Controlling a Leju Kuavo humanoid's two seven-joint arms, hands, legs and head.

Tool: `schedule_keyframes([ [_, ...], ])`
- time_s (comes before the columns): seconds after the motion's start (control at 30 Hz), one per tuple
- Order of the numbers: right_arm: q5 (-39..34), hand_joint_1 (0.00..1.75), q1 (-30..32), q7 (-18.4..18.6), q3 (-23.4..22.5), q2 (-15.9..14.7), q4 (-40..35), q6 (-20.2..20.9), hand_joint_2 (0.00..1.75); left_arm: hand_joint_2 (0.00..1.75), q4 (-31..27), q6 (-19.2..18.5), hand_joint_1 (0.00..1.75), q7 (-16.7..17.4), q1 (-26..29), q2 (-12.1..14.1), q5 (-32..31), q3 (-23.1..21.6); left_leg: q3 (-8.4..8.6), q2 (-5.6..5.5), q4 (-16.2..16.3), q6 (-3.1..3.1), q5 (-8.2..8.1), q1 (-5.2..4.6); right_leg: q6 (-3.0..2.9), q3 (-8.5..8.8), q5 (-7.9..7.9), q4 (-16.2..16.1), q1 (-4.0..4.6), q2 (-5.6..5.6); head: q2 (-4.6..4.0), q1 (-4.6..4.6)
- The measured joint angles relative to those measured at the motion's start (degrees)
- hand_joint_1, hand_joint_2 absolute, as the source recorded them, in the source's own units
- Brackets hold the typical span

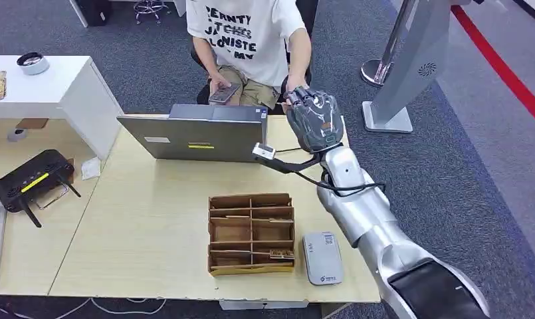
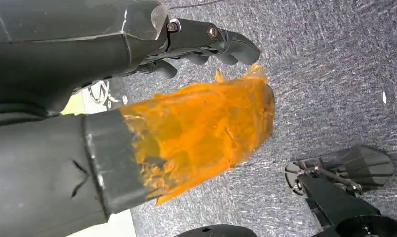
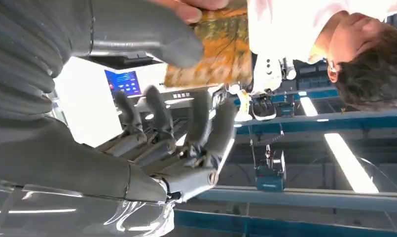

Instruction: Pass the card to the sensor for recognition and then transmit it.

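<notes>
Reaching past the laptop (image 1: 197, 136) toward the seated person (image 1: 251, 40), the right hand (image 1: 312, 118) offers the card (image 3: 216, 52), thumb-pinched so they can take it; a person's fingertip (image 3: 196, 7) touches it. The left hand (image 2: 137, 44) hangs, fingers curled around nothing.

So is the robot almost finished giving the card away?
Nearly. The right hand is raised past the table's far edge, toward the seated person, beyond the sensor cabled to the laptop, so scanning looks done, though nothing here proves it. The right wrist view shows the card under the thumb, with a person's fingertip at its edge. Left: letting go.
</notes>
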Motion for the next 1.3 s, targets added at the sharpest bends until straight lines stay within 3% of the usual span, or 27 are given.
schedule_keyframes([
  [0.13, -0.02, 0.0, -0.01, 0.0, 0.0, 0.04, 0.07, 0.0, 0.0, 0.0, 0.0, 0.0, 0.0, 0.0, 0.0, 0.0, 0.02, 0.0, 0.0, 0.0, 0.0, 0.0, 0.0, 0.0, 0.0, 0.0, 0.0, 0.0, 0.0, 0.0, 0.0, 0.02],
  [0.23, -3.65, 0.0, 0.34, -3.0, 0.0, 0.44, 0.13, 0.0, 0.0, 0.0, 0.0, 0.0, 0.0, 0.0, 0.03, 0.0, 0.81, 0.0, 0.01, 0.01, 0.0, 0.0, 0.0, 0.0, 0.0, 0.0, 0.0, 0.0, 0.0, 0.0, 0.0, 0.02],
  [0.3, -11.4, 0.0, 4.73, -7.32, 0.37, 0.94, -5.56, -0.02, 0.0, 0.0, 0.0, 0.39, 0.0, -0.02, 0.37, 0.0, 2.64, 0.0, 0.0, -0.02, 0.0, 0.0, 0.0, 0.01, 0.0, 0.0, 0.0, 0.0, 0.01, -0.01, 0.0, 0.0],
  [0.33, -19.52, 0.0, 8.31, -10.7, 0.85, 1.03, -10.44, 0.02, 0.0, 0.0, 0.0, 0.7, 0.0, -0.26, 0.74, 0.0, 3.78, 0.0, -0.01, -0.03, -0.01, 0.0, -0.01, 0.01, 0.0, 0.0, -0.03, 0.0, 0.02, -0.02, 0.0, 0.0],
  [0.37, -32.7, 0.0, 14.88, -14.52, 2.17, 1.05, -19.78, 0.44, 0.0, 0.0, 0.0, 1.38, 0.0, -0.72, 1.68, 0.0, 5.31, 0.24, -0.05, -0.07, -0.02, -0.03, -0.06, 0.02, 0.0, -0.03, -0.1, 0.0, 0.01, -0.04, 0.0, 0.04],
  [0.43, -39.61, 0.0, 19.2, -15.56, 3.19, 1.05, -26.5, 1.24, 0.0, 0.0, 0.0, 1.7, 0.0, -1.09, 2.29, 0.04, 5.99, 0.57, -0.08, -0.06, -0.02, -0.03, -0.07, 0.02, -0.03, -0.08, -0.13, -0.01, 0.01, -0.04, 0.0, 0.02],
  [0.5, -48.11, 0.0, 23.34, -16.04, 4.0, 0.92, -32.67, 6.2, 0.0, 0.0, 0.0, 1.95, 0.0, -1.22, 2.82, 0.09, 6.69, 0.81, -0.11, -0.08, -0.03, -0.03, -0.08, 0.02, 0.02, -0.1, -0.17, -0.02, 0.01, -0.06, 0.0, 0.02],
  [0.73, -81.56, 0.0, 34.58, -16.0, 4.61, -1.81, -46.94, 32.62, 0.0, 0.0, 0.0, 2.32, 0.0, -1.25, 3.61, 0.52, 8.2, 2.73, -0.1, -0.1, -0.03, -0.03, -0.11, 0.02, 0.02, -0.09, -0.17, -0.03, 0.01, -0.1, 0.0, 0.02],
  [0.83, -87.74, 0.0, 38.04, -16.7, 3.96, -3.61, -49.73, 39.55, 0.0, 0.0, 0.0, 2.32, 0.0, -1.46, 3.88, 0.72, 8.44, 3.43, -0.11, -0.1, -0.03, -0.03, -0.11, 0.02, 0.02, -0.08, -0.17, -0.03, 0.0, -0.09, 0.0, 0.02],
  [1.0, -90.09, 0.0, 41.56, -17.03, 2.84, -5.53, -52.66, 43.36, 0.0, 0.0, 0.0, 2.36, 0.0, -1.62, 4.0, 0.96, 8.68, 3.98, -0.11, -0.09, -0.03, -0.03, -0.11, 0.0, 0.02, -0.09, -0.17, -0.03, 0.0, -0.09, 0.0, 0.02],
  [1.03, -90.23, 0.0, 41.96, -17.05, 2.71, -5.73, -52.96, 43.52, 1.75, 0.0, 0.0, 2.36, 0.0, -1.64, 4.0, 1.03, 8.7, 4.07, -0.1, -0.09, -0.03, -0.03, -0.11, 0.0, 0.02, -0.09, -0.17, -0.03, 0.0, -0.07, 0.0, 0.02],
  [1.3, -89.95, 0.0, 43.1, -15.8, 2.54, -7.17, -53.35, 45.72, 1.75, 0.0, 0.0, 2.89, 0.0, -1.9, 4.01, 1.05, 8.76, 4.83, -0.09, -0.08, -0.03, -0.04, -0.11, 0.01, 0.01, -0.08, -0.17, -0.02, 0.01, -0.07, 0.0, 0.02],
])
